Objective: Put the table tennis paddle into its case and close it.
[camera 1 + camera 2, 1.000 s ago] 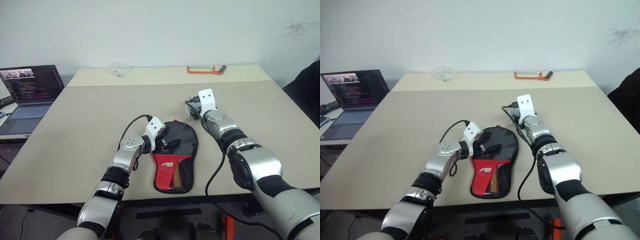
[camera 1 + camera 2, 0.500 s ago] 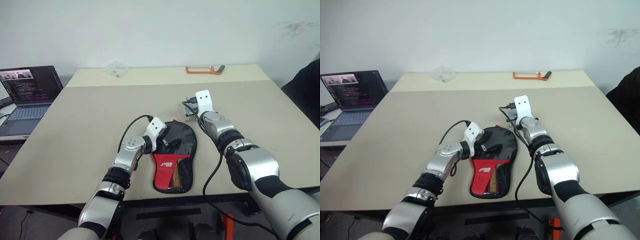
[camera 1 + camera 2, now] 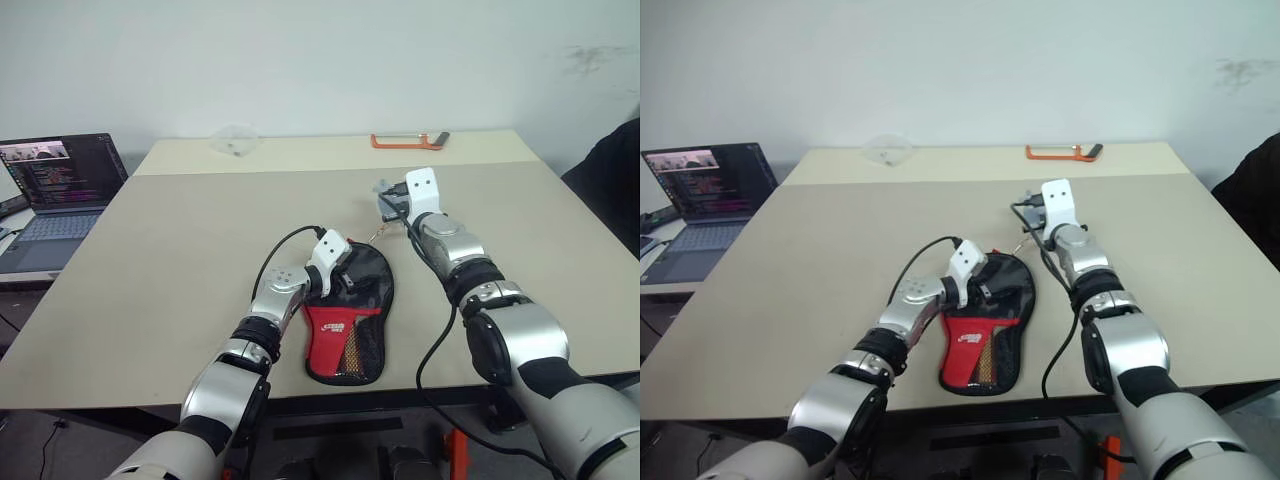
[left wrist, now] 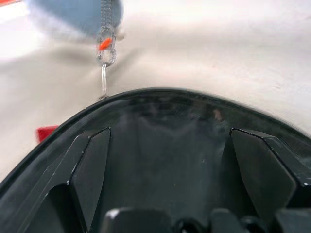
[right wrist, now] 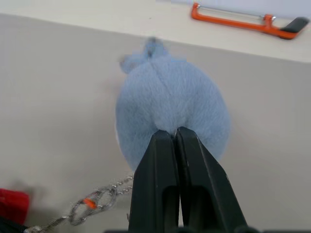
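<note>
While the left hand spreads over the soft black case, the right hand pinches a fuzzy round plush charm.

Left gripper is spreading its fingers wide — right gripper, at two o'clock of it, is pinching shut.

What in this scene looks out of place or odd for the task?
The right gripper is shut on the small fluffy light-blue plush charm, which a chain joins to the case. It seems to hold the charm, not a zipper pull. The left gripper is open over the case's round end.
</note>
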You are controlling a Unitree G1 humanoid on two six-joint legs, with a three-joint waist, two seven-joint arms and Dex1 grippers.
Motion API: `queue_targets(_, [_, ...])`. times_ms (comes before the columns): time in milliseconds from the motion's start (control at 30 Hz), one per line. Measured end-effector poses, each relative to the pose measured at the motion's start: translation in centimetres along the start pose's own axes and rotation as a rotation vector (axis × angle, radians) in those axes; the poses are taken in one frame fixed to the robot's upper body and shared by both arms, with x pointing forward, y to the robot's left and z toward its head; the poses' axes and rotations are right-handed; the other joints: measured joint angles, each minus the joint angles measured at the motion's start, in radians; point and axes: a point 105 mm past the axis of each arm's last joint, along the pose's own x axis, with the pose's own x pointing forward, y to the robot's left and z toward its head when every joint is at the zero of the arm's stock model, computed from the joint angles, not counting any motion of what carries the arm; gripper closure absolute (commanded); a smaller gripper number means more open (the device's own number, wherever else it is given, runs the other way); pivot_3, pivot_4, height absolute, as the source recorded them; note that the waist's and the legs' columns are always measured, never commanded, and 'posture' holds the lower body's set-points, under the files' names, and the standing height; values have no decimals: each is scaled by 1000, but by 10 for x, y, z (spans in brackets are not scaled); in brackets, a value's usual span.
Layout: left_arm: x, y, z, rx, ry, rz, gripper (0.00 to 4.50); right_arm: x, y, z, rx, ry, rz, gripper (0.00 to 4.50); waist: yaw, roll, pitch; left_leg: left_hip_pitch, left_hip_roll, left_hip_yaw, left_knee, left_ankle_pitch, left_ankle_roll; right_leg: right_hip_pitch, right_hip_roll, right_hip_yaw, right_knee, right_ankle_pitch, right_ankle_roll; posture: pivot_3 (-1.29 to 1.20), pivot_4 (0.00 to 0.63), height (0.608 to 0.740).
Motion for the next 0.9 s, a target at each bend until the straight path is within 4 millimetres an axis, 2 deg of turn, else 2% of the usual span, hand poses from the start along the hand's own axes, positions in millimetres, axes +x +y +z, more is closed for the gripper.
queue_targets(133, [-1, 1, -4, -9, 10, 4, 199, -24, -18, -13, -20, 7, -37, 4490, 22, 2, -1, -1, -1, -1, 8, -1, 1, 1, 0, -1, 4, 0, 0, 0, 150, 740])
queue_targets(300, [0, 0, -7, -18, 13, 10, 199, -62, -21, -18, -37, 20, -51, 4490, 33, 3, -2, 2, -1, -2, 9, -1, 1, 5, 0, -2, 4, 0, 1, 0, 150, 740])
queue_targets(500, [0, 0, -10, -24, 23, 19, 199, -111, 1, -38, 44, 89, -20, 4490, 41, 4, -2, 12, -1, -1, 8, -1, 2, 15, 1, -2, 1, -1, 1, 0, 150, 740])
queue_targets(567, [0, 0, -11, -22, 26, 21, 199, -125, 9, -38, 64, 107, 8, 4490, 41, 4, -2, 13, 0, -2, 8, -1, 2, 16, 1, -2, 1, -1, 2, 0, 150, 740])
queue_targets(700, [0, 0, -12, -21, 28, 24, 199, -146, 21, -35, 69, 142, 97, 4490, 41, 4, -3, 13, 0, -2, 8, -1, 2, 17, 1, -3, 1, -2, 3, 0, 150, 740])
queue_targets(900, [0, 1, -12, -19, 31, 32, 199, -171, 25, -46, 36, 227, 196, 4490, 41, 4, -3, 13, 0, -2, 8, -1, 2, 17, 1, -3, 0, -3, 6, 0, 150, 740])
